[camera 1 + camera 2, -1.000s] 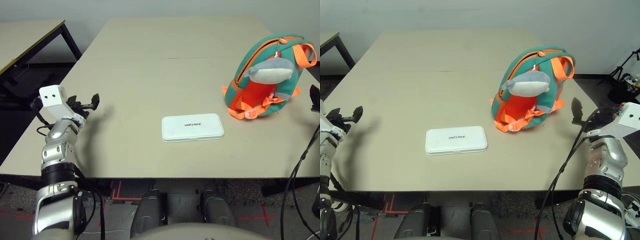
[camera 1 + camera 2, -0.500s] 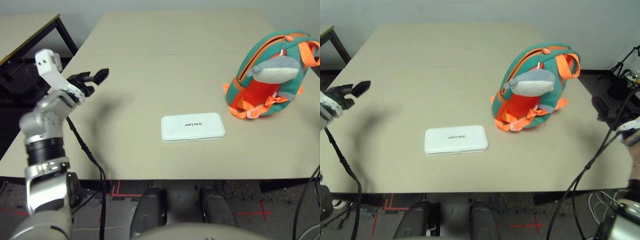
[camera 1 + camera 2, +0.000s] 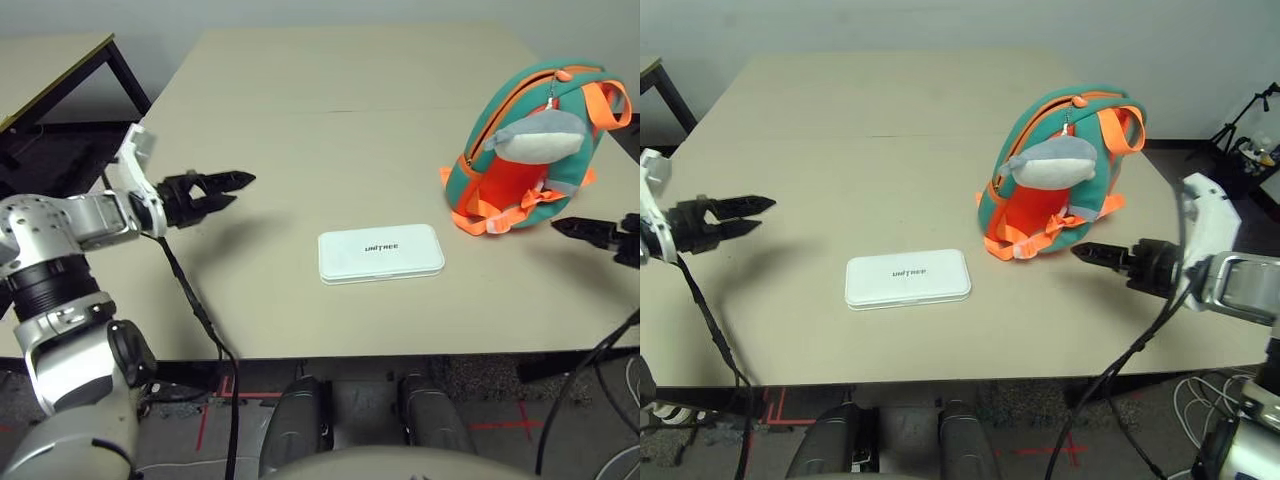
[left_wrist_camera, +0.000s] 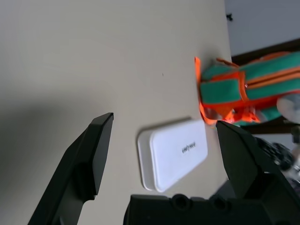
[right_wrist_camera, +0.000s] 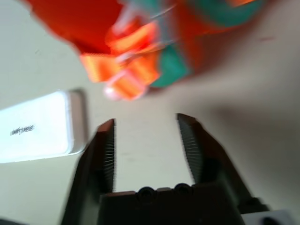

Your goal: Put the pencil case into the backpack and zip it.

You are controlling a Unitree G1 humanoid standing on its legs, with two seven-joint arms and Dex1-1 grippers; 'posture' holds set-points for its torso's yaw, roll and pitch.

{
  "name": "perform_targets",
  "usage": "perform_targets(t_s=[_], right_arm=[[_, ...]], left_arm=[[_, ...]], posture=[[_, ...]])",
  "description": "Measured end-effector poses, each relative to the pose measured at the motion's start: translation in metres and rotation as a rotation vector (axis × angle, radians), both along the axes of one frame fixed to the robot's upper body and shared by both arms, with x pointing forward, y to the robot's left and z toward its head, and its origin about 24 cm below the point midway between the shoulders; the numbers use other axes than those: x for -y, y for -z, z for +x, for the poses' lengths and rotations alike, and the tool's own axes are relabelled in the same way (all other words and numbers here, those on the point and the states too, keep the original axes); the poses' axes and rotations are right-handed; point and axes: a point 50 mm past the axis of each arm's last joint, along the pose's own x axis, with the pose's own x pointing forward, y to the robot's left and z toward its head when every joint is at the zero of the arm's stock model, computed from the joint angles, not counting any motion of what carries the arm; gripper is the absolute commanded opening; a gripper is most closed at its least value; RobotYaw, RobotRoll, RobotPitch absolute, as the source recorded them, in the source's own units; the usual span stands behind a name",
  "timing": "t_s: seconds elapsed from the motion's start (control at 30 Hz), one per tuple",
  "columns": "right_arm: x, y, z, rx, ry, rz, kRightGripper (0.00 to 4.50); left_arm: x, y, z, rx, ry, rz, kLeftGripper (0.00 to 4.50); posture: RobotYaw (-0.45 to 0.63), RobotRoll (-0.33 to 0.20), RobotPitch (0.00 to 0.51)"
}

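White pencil case [image 3: 381, 254] lies flat near the table's [image 3: 300, 180] near edge, left of the backpack [image 3: 520, 170], perhaps for easy reach, while left gripper [image 4: 166, 118] is wide open, right gripper [image 5: 146, 119] partly open, both empty.

Smooth, glossy white plastic case [image 3: 381, 262]

The white pencil case [image 3: 381, 262] reads "UNITREE" in dark lettering.

Beyond the far end of the bench [image 3: 330, 160] rises a plain pale wall [image 3: 940, 25]. A second table [image 3: 45, 70] with dark legs stands apart at the left, and a black tripod [image 3: 1245, 115] stands at the right. Red tape [image 3: 790, 421] marks the dark floor [image 3: 1005, 420].
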Motion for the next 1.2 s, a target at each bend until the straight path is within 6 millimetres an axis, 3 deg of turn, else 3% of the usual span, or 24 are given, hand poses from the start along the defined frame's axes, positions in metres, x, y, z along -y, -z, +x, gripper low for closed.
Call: perform_targets(t_s=[0.17,0.2,0.53,0.9,1.2], right_arm=[[-0.015,0.007,0.008,-0.037,-0.054,-0.021,0.15],[-0.019,0.006,0.011,-0.037,-0.068,-0.023,0.04],[-0.043,0.023,0.019,-0.088,-0.142,-0.02,0.04],[-0.072,0.042,0.027,-0.118,-0.193,-0.024,0.04],[-0.081,0.051,0.039,-0.082,-0.159,-0.124,0.04]], left_arm=[[0.01,0.014,0.0,-0.075,0.053,-0.01,4.5],[0.013,0.016,0.001,-0.088,0.066,-0.021,4.5],[0.035,0.036,0.003,-0.172,0.148,-0.091,4.5],[0.044,0.049,0.003,-0.23,0.173,-0.082,4.5],[0.053,0.061,0.001,-0.284,0.212,-0.108,4.5]], posture=[[0.02,0.0,0.079],[0.02,0.0,0.079],[0.01,0.0,0.088],[0.02,0.0,0.094],[0.02,0.0,0.094]])
